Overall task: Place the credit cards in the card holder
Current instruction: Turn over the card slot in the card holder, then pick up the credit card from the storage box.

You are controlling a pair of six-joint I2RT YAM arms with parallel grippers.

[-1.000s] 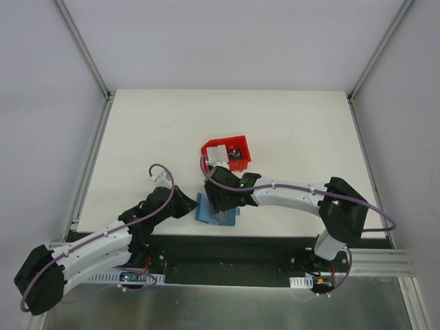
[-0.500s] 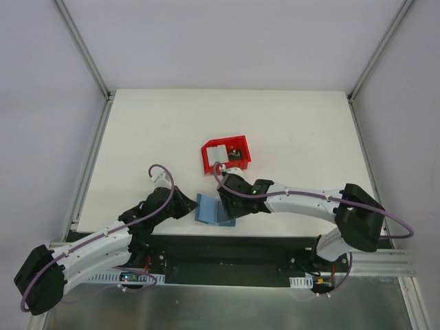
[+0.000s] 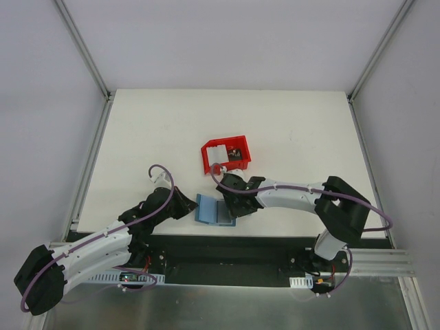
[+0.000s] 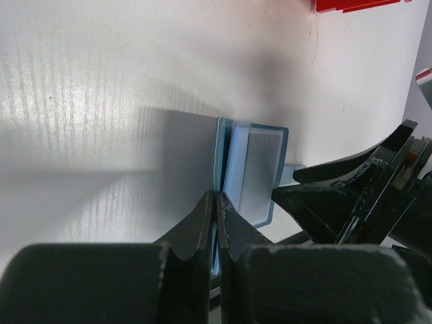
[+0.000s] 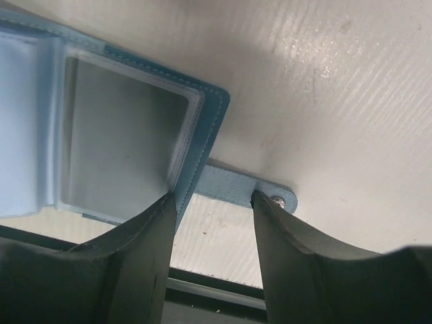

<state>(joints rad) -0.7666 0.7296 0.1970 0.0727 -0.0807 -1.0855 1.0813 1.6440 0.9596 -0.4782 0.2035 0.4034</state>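
**Teal wallet held open, cards yet to be loaded**

On the white table (image 3: 289,130) the job looks to be at an early stage. The opening-up is done, and most or all of the loading is left.

The red bin (image 3: 207,159) sits near the middle of the table, with the credit cards (image 3: 218,152) inside it. A pale one shows toward the bin's 9 o'clock side. Something dark lies at its 3 o'clock side, too small to read.

The card holder (image 3: 213,210) lies at 6 o'clock from the bin, close to the table's near edge, unfolded with its pockets facing up. At the holder's 9 o'clock edge the left gripper (image 4: 216,202) is clenched on the thin cover flap and pins it open. At the holder's 3 o'clock side the right gripper (image 5: 210,196) has its jaws apart and carries nothing. One finger touches the holder's corner and the other stands by the snap tab (image 5: 233,185), which runs between them.

The holder has a stitched teal-blue outer skin and lighter blue lining. Its pocket (image 5: 121,128) has a clear front and looks greyish within. I cannot tell whether that is a card already seated or only shade. The tab lies flat on the table, pointing to about 4 o'clock in the right wrist view, with a small metal stud at its end.
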